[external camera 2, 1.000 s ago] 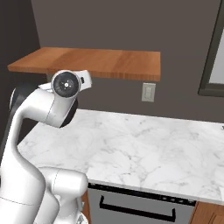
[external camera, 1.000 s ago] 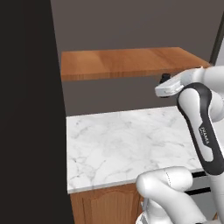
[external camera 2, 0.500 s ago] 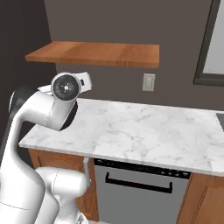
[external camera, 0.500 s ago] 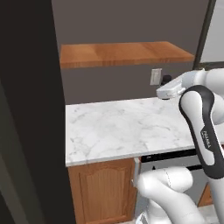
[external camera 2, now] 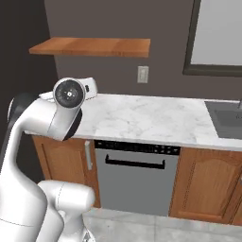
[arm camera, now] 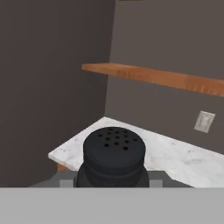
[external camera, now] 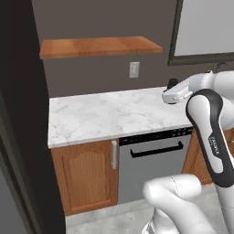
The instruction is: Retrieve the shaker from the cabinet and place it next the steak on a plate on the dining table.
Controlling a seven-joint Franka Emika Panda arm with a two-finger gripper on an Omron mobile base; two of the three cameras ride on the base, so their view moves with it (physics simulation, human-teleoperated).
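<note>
Base has backed off: cabinet [external camera: 98,46] and marble counter [external camera: 114,114] sit farther away, dishwasher [external camera 2: 134,177] now visible | my jaws pinch the shaker [arm camera: 113,155], at 6 o'clock in hand view | keep grip firm and shaker upright while driving to the dining table.

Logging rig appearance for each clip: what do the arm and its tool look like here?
A glossy white arm of rounded segments with black joint bands, small grey lettering on one black band, and a round dark end cap with a metallic centre. No cables. The tool's fingers are barely visible.
</note>
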